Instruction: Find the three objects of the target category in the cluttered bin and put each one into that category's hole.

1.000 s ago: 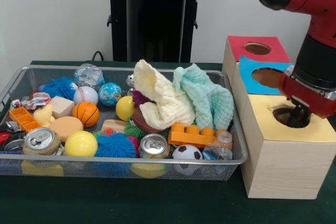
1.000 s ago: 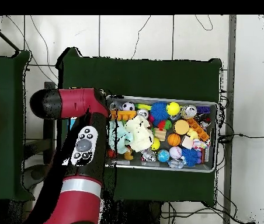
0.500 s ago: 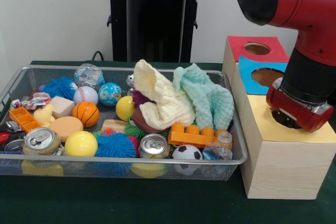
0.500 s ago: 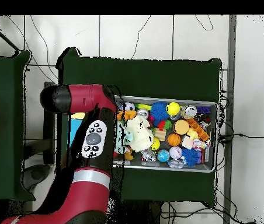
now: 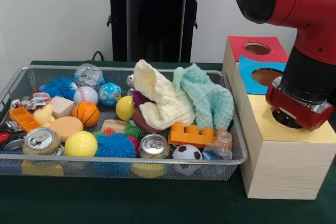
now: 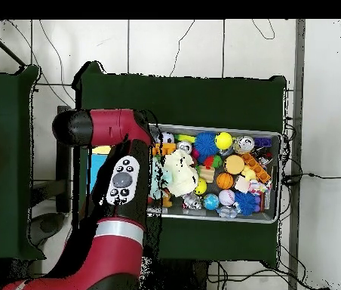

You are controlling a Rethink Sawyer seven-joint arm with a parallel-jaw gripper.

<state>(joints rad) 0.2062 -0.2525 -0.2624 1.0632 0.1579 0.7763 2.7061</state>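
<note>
In the front view a wire bin [image 5: 231, 129] sits on the worktop [image 5: 131, 203], with a row of three boxes just to its right: the near box [image 5: 283, 166], the middle box [image 5: 260, 74] behind it and the far box [image 5: 252, 48] last. Two cloths [image 5: 178, 98] lie heaped in the bin's right half, over other things. Balls [image 5: 81, 144] and cans [image 5: 154, 145] crowd the left and near side. The arm's wrist [image 5: 296, 106] hangs over the near box, probably covering its hole.
</note>
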